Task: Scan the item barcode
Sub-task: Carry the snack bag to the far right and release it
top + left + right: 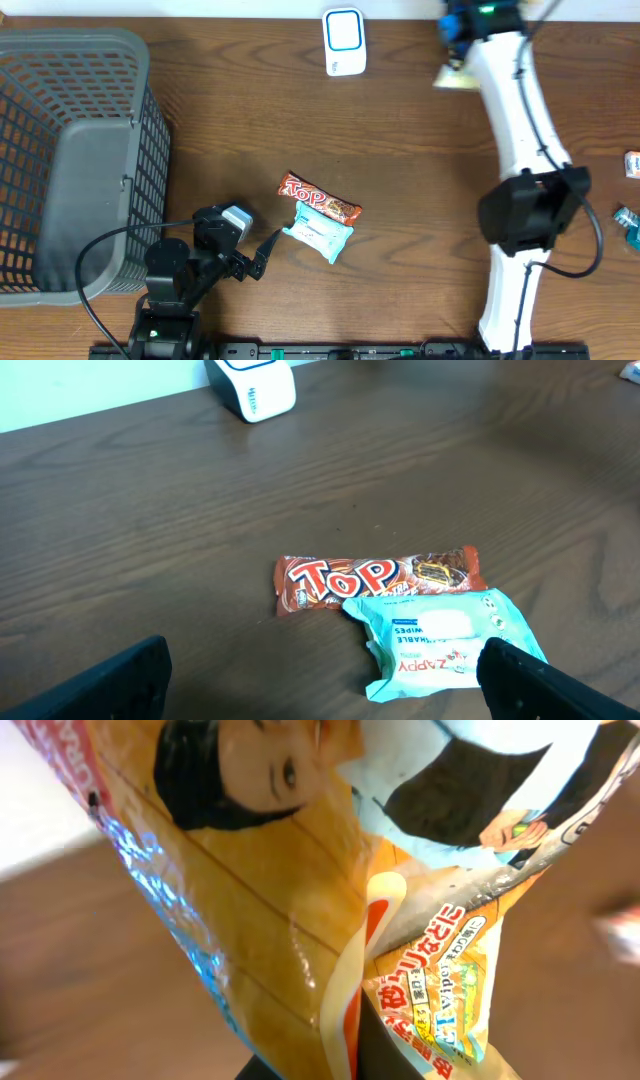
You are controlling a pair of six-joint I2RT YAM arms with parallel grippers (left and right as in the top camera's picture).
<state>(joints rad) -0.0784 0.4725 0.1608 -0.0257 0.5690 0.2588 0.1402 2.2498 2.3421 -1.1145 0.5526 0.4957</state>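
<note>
At the table's near edge beside the grey basket (150, 150), the left gripper (269, 251) stands spread wide and empty, one fingertip close to a blue wipes pack (440, 640) that lies against a Top bar (375, 577). At the far edge, the right gripper (461, 58) pinches a glossy yellow packet (300, 920) just right of the white scanner (344, 42).

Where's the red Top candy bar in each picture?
Overhead: candy bar in the middle, beside the wipes pack.
Left wrist: lower middle, just behind the wipes.
Right wrist: not in it; a yellow packet fills the view.
Shared landmark: the white scanner, in overhead and left wrist only.
</note>
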